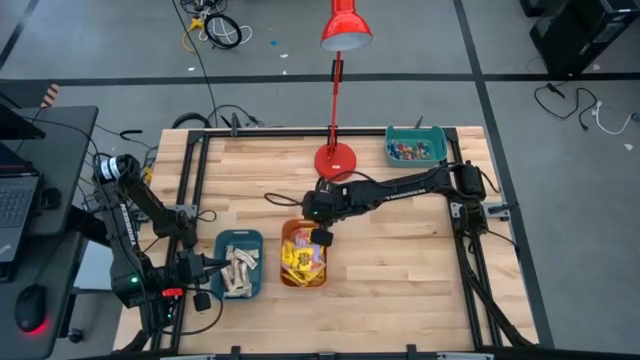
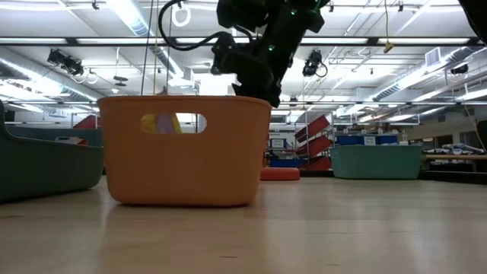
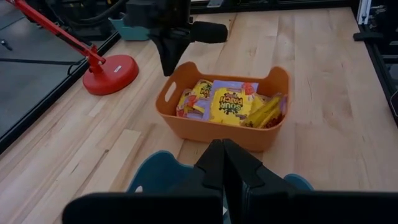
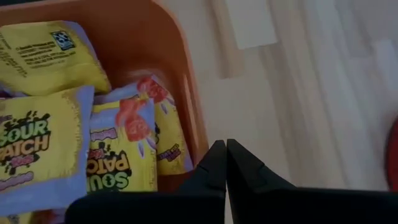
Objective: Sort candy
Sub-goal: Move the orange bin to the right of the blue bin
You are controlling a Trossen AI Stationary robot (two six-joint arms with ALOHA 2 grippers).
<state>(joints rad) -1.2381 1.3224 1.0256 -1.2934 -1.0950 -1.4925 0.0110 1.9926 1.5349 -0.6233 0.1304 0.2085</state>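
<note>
**Candy sorted into three bins under a red lamp**

Left gripper point(image 1: 208, 266) waits clenched and empty at the table's point(image 1: 400, 280) left edge, just beside a teal bin point(image 1: 239, 264) of pale beige bars point(image 1: 238, 272). Next comes the smooth orange plastic bin point(image 1: 303, 255), round-cornered with slot handles, holding glossy yellow packets point(image 3: 227, 103). Right gripper point(image 1: 322, 238) hangs over its rim, fingers pressed together, holding nothing. Behind stands a red lamp point(image 1: 335, 160). Farther right, another teal bin point(image 1: 416, 147) holds tiny coloured pieces point(image 1: 412, 151).
</note>
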